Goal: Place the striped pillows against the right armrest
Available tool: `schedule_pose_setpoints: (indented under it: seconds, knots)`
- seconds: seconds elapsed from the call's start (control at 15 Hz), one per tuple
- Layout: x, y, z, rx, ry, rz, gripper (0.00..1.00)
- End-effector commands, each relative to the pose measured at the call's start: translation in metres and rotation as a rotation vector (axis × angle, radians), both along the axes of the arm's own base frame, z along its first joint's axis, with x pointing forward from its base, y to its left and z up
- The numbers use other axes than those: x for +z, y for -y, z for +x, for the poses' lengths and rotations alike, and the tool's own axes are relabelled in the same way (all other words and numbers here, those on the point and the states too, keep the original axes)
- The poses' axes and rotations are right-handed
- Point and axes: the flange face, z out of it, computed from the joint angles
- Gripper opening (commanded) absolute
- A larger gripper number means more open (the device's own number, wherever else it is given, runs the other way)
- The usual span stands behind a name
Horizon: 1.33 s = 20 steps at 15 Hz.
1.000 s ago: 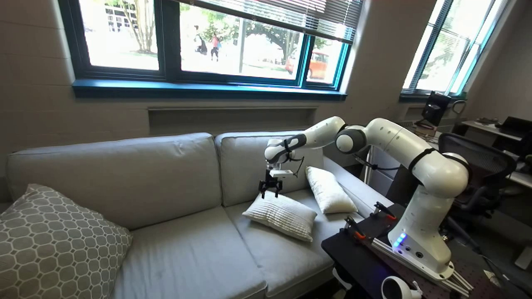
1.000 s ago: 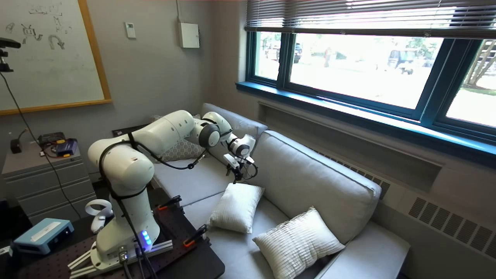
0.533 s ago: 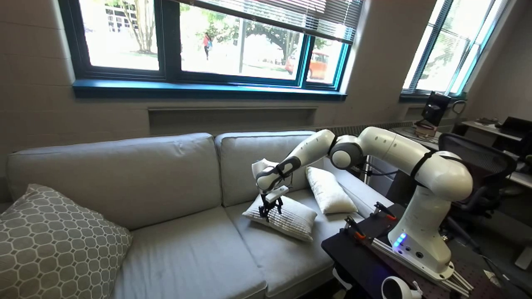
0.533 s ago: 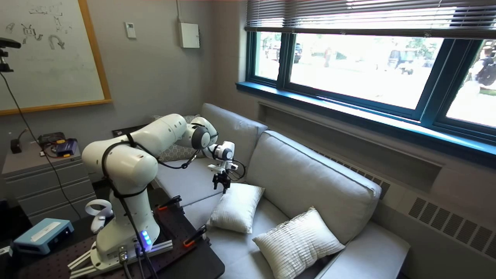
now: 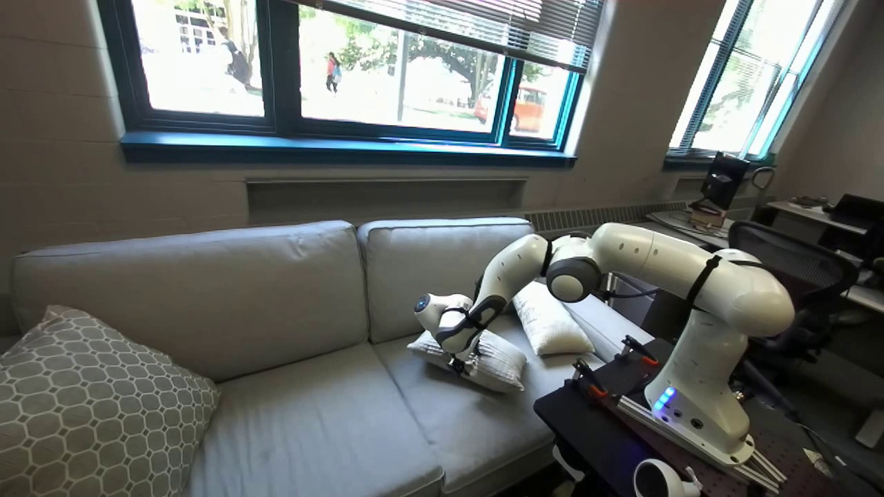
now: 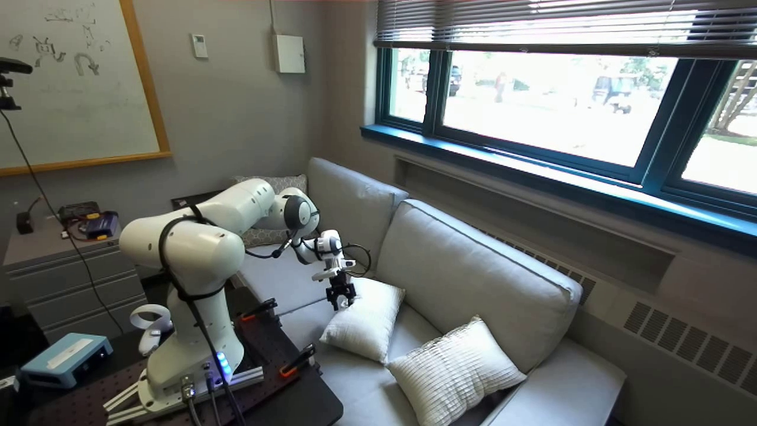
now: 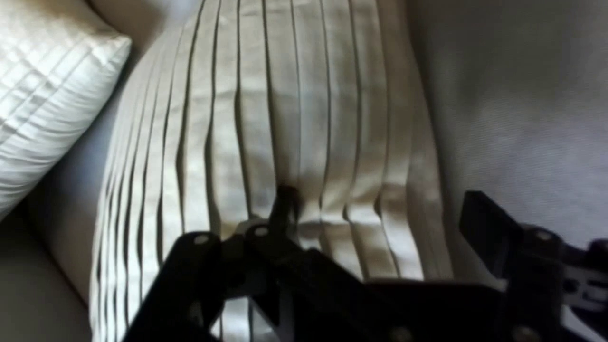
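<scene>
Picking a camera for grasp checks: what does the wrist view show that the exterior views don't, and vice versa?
Wrist view only: close up, the pleats of one striped pillow creased beside a fingertip.
Exterior views only: lattice pillow, window, robot base.
Shared: that pillow, the gripper at its edge, and the other striped pillow.

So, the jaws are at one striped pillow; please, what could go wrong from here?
The open jaws straddle the edge of this striped pillow, one side denting its top; they may pinch only a fold and slip. The other striped pillow lies between this one and the right armrest, so a low carry might bump it.
</scene>
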Motion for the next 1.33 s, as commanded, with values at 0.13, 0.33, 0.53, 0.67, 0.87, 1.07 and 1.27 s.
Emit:
schedule_pose_setpoints:
  seconds: [0.13,0.33,0.53,0.67,0.87,1.07,1.27]
  knots:
    - [0.014,0.053,0.035,0.054,0.215,-0.189,0.43]
    - [0.028,0.086,0.06,-0.038,0.334,-0.236,0.22]
    - [0.045,0.124,0.084,-0.223,0.357,-0.206,0.04]
    - [0.064,0.15,0.094,-0.304,0.325,-0.149,0.01]
    - [0.098,0.172,0.099,-0.407,0.285,-0.051,0.05]
    - [0.132,0.175,0.093,-0.488,0.25,0.067,0.05]
    - [0.16,0.181,0.083,-0.585,0.231,0.181,0.05]
